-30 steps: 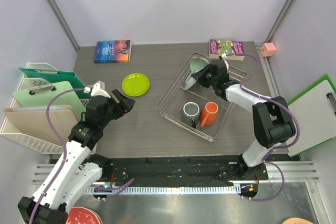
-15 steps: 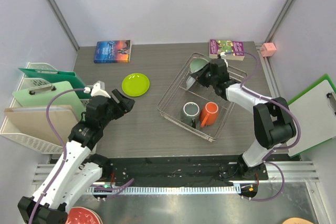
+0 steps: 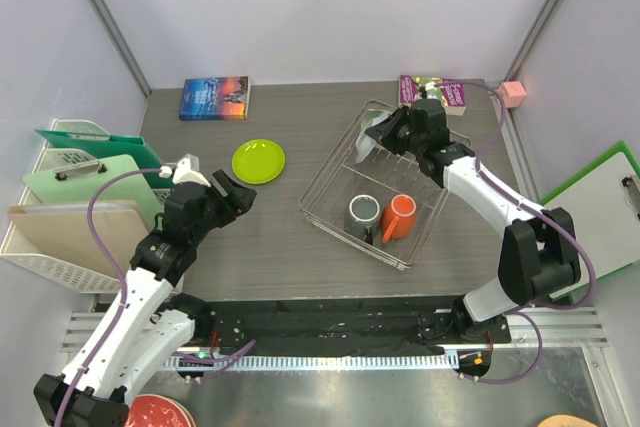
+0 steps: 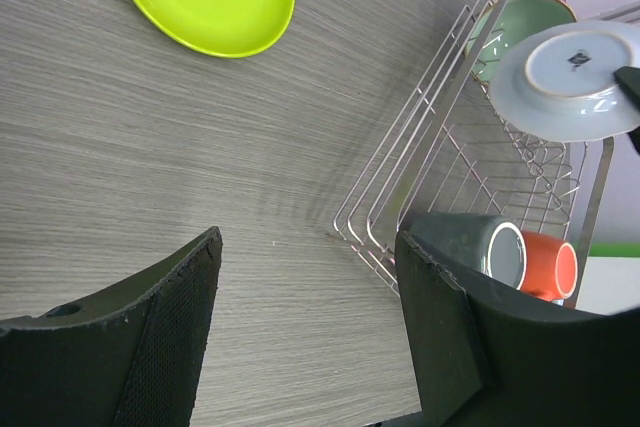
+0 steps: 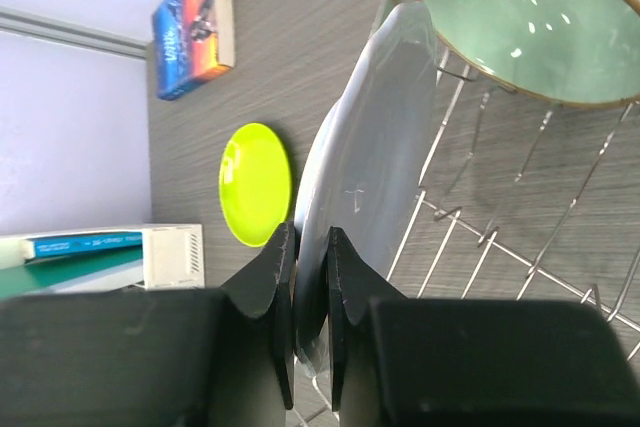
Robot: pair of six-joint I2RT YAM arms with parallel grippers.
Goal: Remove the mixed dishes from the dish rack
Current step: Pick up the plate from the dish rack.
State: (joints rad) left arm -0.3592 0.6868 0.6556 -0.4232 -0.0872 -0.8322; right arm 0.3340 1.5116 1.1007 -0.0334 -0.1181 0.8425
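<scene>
Jaws on the right pinch the light grey plate (image 5: 370,147) over the dish rack (image 3: 355,237); left jaws gape empty. Next: carry it to the table (image 3: 300,127).

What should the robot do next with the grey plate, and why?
Probably carry the light grey plate left, toward the lime-green plate: the right gripper pinches its rim, and it is over the dish rack, not yet set down.

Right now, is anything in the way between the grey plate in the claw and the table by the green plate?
Only the dish rack's wire side. The right claw holds the grey plate up over the rack, so it can probably pass above it. The table beside the lime-green plate looks bare.
</scene>
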